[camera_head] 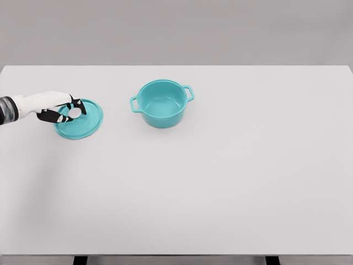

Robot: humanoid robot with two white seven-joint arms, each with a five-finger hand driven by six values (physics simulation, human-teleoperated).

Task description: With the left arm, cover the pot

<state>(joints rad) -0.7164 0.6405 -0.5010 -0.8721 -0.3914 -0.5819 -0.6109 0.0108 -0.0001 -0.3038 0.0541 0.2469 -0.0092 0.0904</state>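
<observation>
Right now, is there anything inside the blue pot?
No, the pot looks empty; you can see its bare teal bottom. Its near inner wall is hidden by the rim. The lid lies on the table under the left hand.

A broad white surface [220, 187] fills nearly the whole head view — flat, matte, evenly lit, with no marks on the bare stretches. Its far edge runs straight across the upper part of the picture, and both far corners show, left and right. Beyond that far edge there is a plain grey backdrop [176, 30] — smooth, featureless, a shade darker toward the top. Down at the near edge, two dark supports [80, 260] peek out from under the surface, one toward the near left corner, one toward the near right.
</observation>
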